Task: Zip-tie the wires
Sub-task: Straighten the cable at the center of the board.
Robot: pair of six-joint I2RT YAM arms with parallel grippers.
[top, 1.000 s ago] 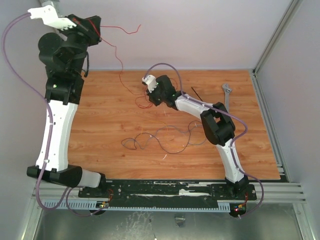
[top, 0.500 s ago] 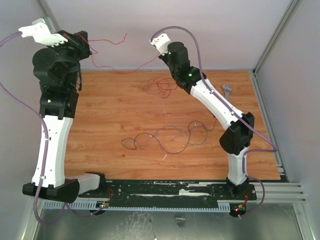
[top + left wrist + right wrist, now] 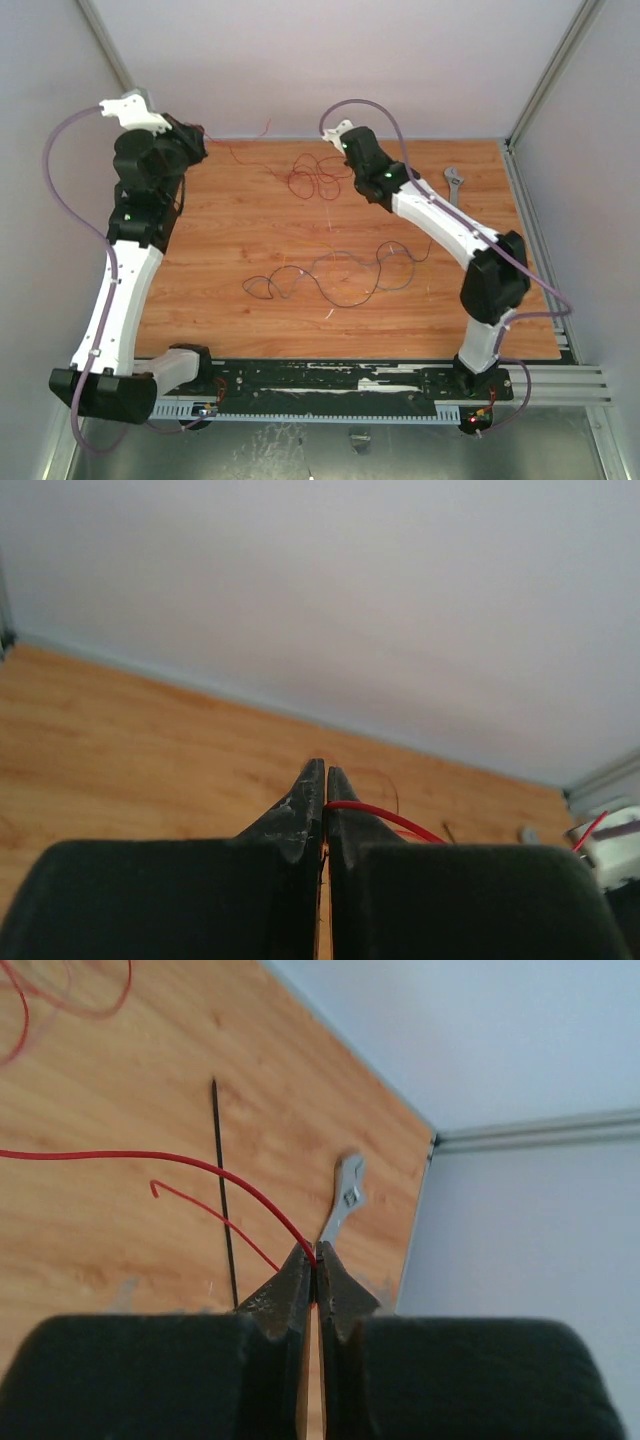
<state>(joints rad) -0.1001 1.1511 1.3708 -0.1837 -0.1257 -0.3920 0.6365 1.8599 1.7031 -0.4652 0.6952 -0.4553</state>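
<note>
Pinching wires point(image 3: 90, 1154), both end effectors point(image 3: 325, 769) point(image 3: 312, 1253)

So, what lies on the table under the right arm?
The right wrist view shows the zip tie there, with a wrench beside it. From above, the right arm covers the zip tie; the wrench shows.

My left arm point(image 3: 125, 290) and right arm point(image 3: 445, 225) are white shells between bulky black joints. A lilac cable point(image 3: 47, 155) loops along each. Tiny pale spots show on them. My left gripper point(image 3: 324, 778) and right gripper point(image 3: 314, 1258) end in scuffed, matte black wedge fingers point(image 3: 298, 815).
</note>
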